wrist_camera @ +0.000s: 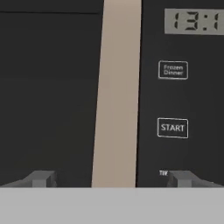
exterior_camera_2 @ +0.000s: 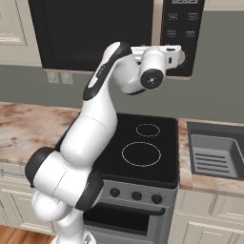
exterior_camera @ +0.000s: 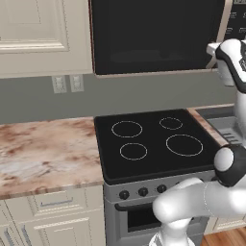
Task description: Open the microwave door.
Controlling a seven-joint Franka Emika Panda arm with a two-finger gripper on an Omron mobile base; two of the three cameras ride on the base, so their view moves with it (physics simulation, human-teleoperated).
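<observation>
Marbled brown stone desk [exterior_camera: 43, 153] runs along the wall, with a grey range [exterior_camera: 153, 144] and its black glass cooktop set into it, cream cabinets [exterior_camera: 43, 29] above and below, and a grey backsplash with two outlets [exterior_camera: 67, 83]. Up over the range hangs the microwave [exterior_camera_2: 114, 33], its door [exterior_camera: 153, 36] shut flat against the body, as far as I can see.

From the right base camera you get stuff the left one hides: a steel sink [exterior_camera_2: 214, 152] sunk into the desk just right of the range, plus the arm reaching up to the microwave's control strip [exterior_camera_2: 183, 33].

Hand camera is right up close: beige bar handle [wrist_camera: 117, 92] straight ahead, running top to bottom between the fingers [wrist_camera: 41, 178]. They're spread wide, one tip on each side of the handle, gripping nothing. Also readable there: a clock display [wrist_camera: 194, 21], a "Frozen Dinner" button [wrist_camera: 173, 70] and a START button [wrist_camera: 173, 127].
</observation>
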